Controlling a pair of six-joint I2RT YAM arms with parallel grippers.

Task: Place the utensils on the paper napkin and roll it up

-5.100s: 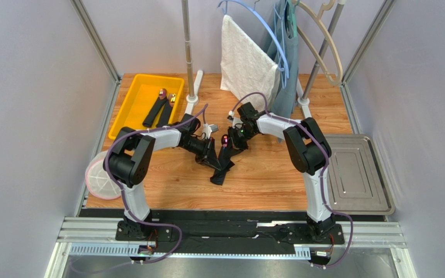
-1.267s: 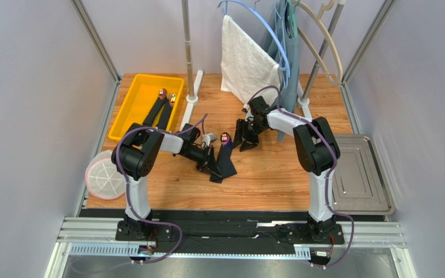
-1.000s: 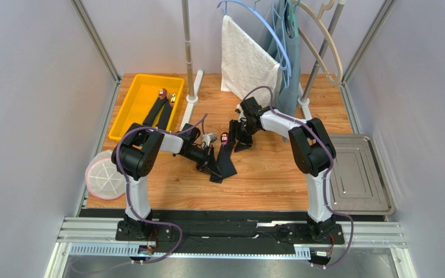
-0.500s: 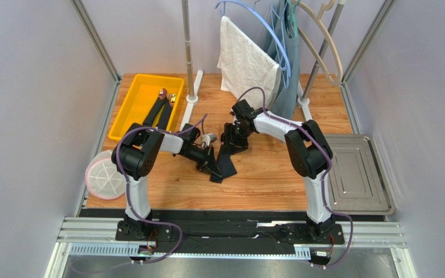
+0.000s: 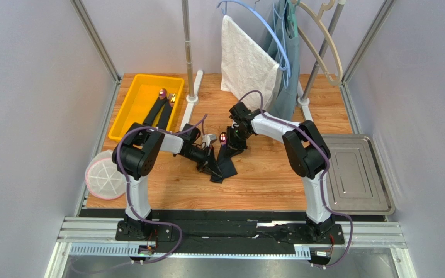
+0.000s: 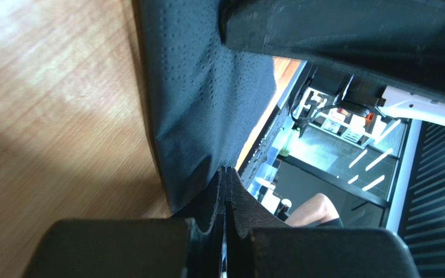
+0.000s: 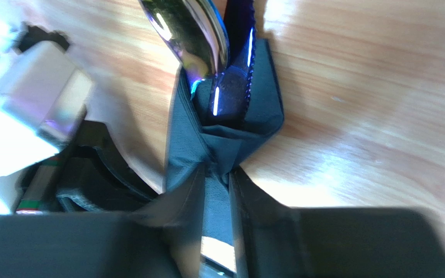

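Right hand (image 7: 216, 186) pinches the far end of the paper napkin (image 5: 228, 165), utensils (image 7: 196, 40) poking out beyond. Long axis runs toward me, right of the yellow bin (image 5: 127, 110); left hand (image 6: 226, 191) clamps the near end.

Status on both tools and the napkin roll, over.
Left tool shut on paper napkin edge. Right tool pinching its fold, utensils poking out. White towel hangs close behind.

**Handles buried, edges cropped**

Just ahead of the right gripper (image 7: 216, 176), the utensils (image 7: 198, 40) disappear into the folded paper napkin (image 7: 259, 110), and the spoon head runs off the top edge. Around the left gripper (image 6: 225, 179), its fingers blur and the napkin is cropped.
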